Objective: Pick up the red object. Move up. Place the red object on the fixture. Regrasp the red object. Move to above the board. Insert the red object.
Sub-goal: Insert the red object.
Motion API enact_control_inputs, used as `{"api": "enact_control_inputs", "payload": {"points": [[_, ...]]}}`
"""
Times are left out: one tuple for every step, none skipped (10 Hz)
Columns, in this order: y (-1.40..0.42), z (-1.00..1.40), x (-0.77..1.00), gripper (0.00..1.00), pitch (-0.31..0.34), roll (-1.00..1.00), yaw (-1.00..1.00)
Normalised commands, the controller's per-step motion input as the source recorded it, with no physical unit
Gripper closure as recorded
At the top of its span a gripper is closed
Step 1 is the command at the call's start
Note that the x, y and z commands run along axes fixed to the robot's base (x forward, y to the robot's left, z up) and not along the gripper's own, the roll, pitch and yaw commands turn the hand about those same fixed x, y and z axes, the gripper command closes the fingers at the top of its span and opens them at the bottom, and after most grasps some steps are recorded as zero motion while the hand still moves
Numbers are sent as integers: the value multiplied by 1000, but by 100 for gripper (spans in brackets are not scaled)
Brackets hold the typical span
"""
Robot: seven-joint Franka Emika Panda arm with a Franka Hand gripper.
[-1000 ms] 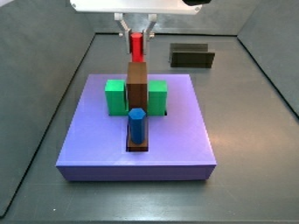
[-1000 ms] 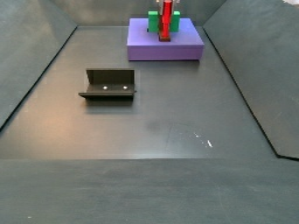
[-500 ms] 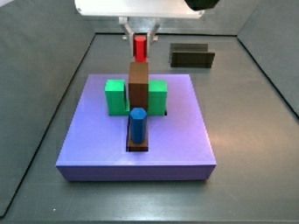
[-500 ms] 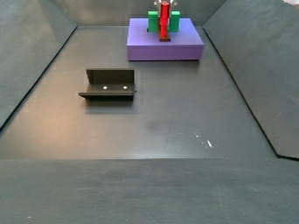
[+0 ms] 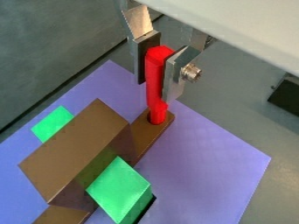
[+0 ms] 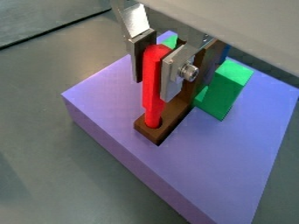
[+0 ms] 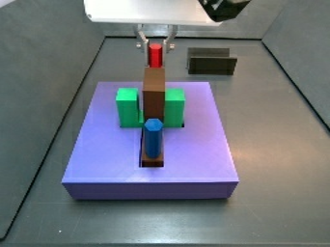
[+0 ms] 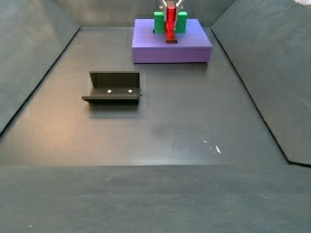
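Observation:
The red object point(image 5: 156, 83) is a thin upright peg, and its lower end sits in a hole of the brown strip point(image 5: 140, 140) on the purple-blue board point(image 7: 194, 145). My gripper point(image 5: 160, 63) is shut on its upper part, with the silver fingers point(image 6: 181, 68) pressed on both sides. In one side view the gripper point(image 7: 156, 43) hangs over the board's far part, just behind the tall brown block point(image 7: 152, 95), and only the peg's top point(image 7: 156, 56) shows. The peg point(image 8: 172, 13) and board point(image 8: 173, 52) are small and far off in a side view. The dark fixture point(image 8: 113, 87) stands empty on the floor.
Green blocks point(image 7: 127, 106) point(image 7: 173, 108) flank the brown block on the board. A blue peg point(image 7: 151, 138) stands in the brown strip near the board's front. The fixture point(image 7: 211, 62) sits apart from the board. Grey walls enclose the floor.
The gripper has gone down with the red object; less of the peg shows above the brown block than a second ago.

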Motion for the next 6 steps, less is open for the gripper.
{"api": "enact_control_inputs", "payload": {"points": [[-34, -206, 31, 100, 0, 244, 66], [-146, -283, -46, 100, -34, 179, 94], [-94, -331, 23, 100, 0, 96, 40], [-160, -380, 9, 100, -13, 23, 57], [-134, -371, 54, 100, -11, 0, 57], [-43, -426, 80, 100, -14, 0, 57]]}}
